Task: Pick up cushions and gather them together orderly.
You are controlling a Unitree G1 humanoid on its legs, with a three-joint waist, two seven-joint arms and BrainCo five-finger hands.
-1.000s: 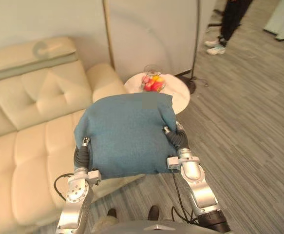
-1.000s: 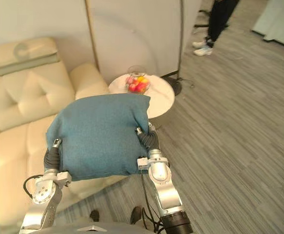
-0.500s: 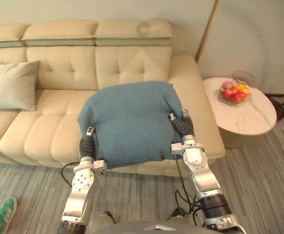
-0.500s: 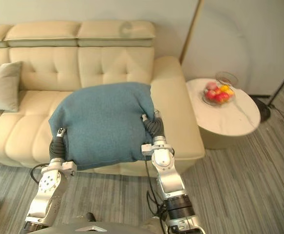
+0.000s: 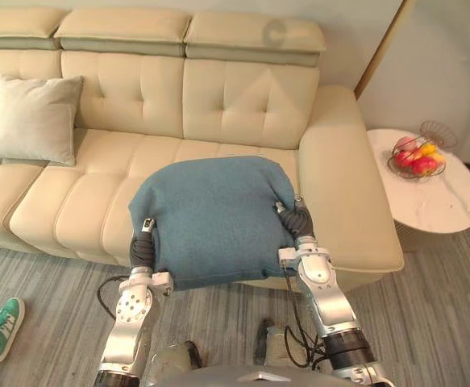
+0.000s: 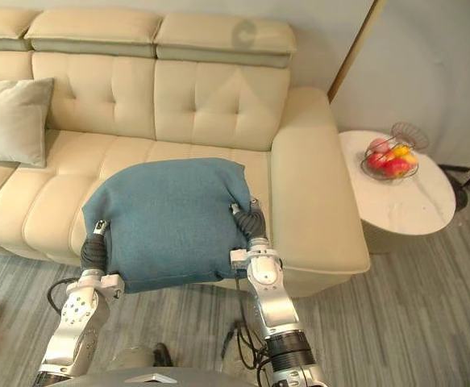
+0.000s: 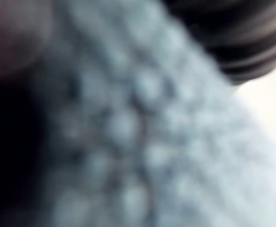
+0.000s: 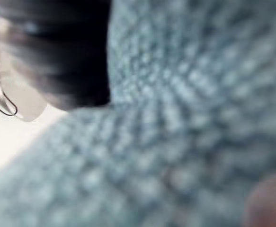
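A big blue cushion (image 5: pixel 210 218) is carried in front of me between both arms, over the front edge of the cream sofa (image 5: pixel 243 105). My left hand (image 5: pixel 142 248) presses its left side and my right hand (image 5: pixel 296 222) its right side; both reach in under the fabric. Blue fabric (image 7: pixel 142 142) lies right against the left wrist camera, and likewise the blue weave (image 8: pixel 175 118) against the right one. A pale grey cushion (image 5: pixel 31 119) leans upright against the sofa's backrest at the far left.
A round white side table (image 5: pixel 444 205) with a wire bowl of fruit (image 5: pixel 414 156) stands to the right of the sofa's armrest (image 5: pixel 347 193). A person's green shoe (image 5: pixel 1 326) is on the grey floor at the lower left.
The camera has swung left from the side table to face the sofa, bringing the grey cushion into view. The blue cushion stays between my two hands.
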